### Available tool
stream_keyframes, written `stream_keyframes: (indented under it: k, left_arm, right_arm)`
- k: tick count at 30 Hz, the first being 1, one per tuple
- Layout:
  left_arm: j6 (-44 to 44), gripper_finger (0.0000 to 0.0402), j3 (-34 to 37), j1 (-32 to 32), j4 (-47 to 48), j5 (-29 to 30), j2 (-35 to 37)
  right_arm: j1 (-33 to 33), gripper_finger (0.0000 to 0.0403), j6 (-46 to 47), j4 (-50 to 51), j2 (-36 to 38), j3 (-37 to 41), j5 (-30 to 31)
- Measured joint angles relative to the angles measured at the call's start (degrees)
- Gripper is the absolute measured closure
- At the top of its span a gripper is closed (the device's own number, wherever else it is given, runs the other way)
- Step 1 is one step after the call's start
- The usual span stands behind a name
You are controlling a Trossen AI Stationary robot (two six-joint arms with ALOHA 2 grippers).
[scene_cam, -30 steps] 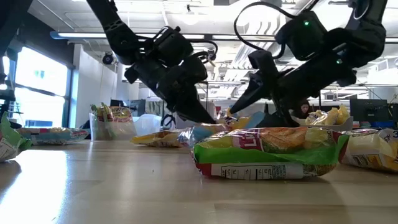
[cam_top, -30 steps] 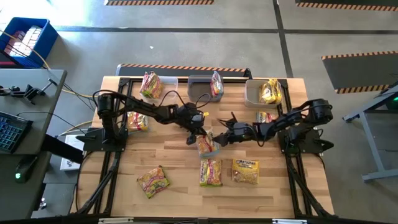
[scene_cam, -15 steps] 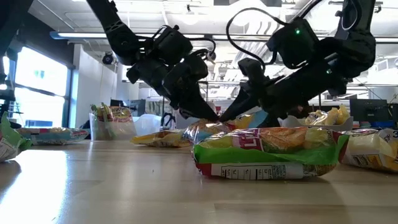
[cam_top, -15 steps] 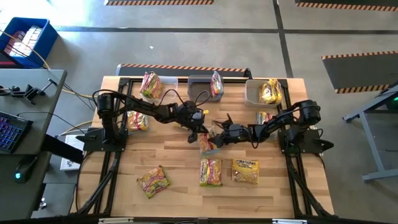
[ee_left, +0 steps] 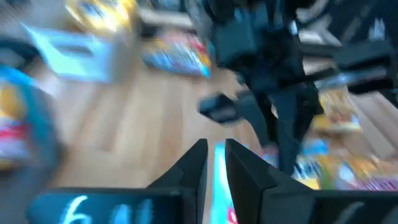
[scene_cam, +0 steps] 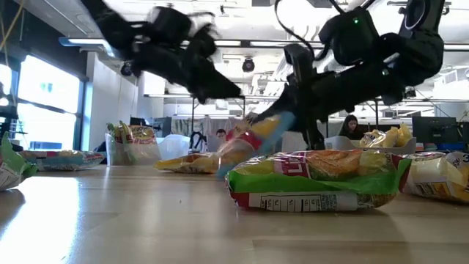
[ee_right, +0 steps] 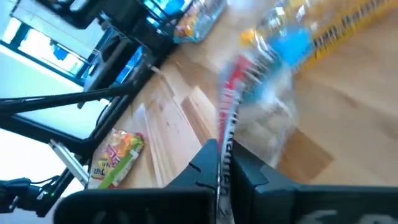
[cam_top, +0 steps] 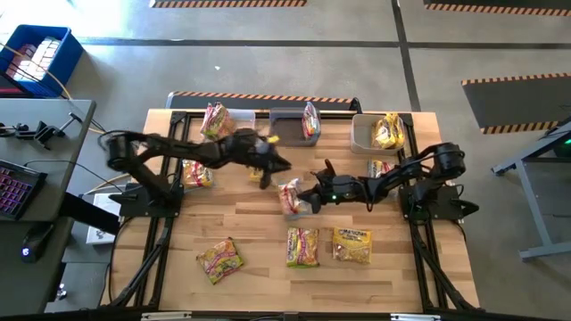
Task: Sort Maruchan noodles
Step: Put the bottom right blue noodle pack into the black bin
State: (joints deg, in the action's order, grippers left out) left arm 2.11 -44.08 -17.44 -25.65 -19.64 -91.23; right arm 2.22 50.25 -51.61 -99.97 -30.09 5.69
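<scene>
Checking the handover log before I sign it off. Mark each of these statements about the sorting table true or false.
1. The right pincer is shut on a noodle packet. True.
2. The left pincer holds that packet. False: it is clear of the packet.
3. Three bins stand along the table's far edge. True.
4. The right bin is empty. False: it holds a yellow packet.

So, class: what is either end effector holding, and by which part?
The right end effector pinches a noodle packet by its edge; the left end effector holds nothing.
</scene>
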Motion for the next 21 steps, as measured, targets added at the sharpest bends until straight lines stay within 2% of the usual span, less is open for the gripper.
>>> stream_keyframes:
  k: [7,10,13,17,21]
  left_arm:
    - [-0.40,0.0345,17.43,-1.34,-18.74,4.46,14.05]
    - [-1.09,0.0348,22.20,-1.36,-22.03,6.13,18.30]
    - [-2.67,0.0350,25.14,-1.36,-21.90,6.91,21.03]
    - [-3.65,0.0350,27.38,-1.32,-21.84,6.88,22.07]
    - [-4.76,0.0350,27.63,-1.30,-20.85,6.86,21.30]
  right_arm:
    - [-4.23,0.0402,-6.60,3.14,6.78,-1.72,-1.73]
    - [-6.76,0.0402,-7.75,13.07,9.50,-4.75,-4.86]
    - [-8.18,0.0399,-7.73,27.75,10.29,-8.78,-7.59]
    - [-8.79,0.0357,-7.81,45.61,10.92,-14.22,-12.35]
    - [-8.83,0.0278,-7.97,61.76,11.99,-19.26,-13.29]
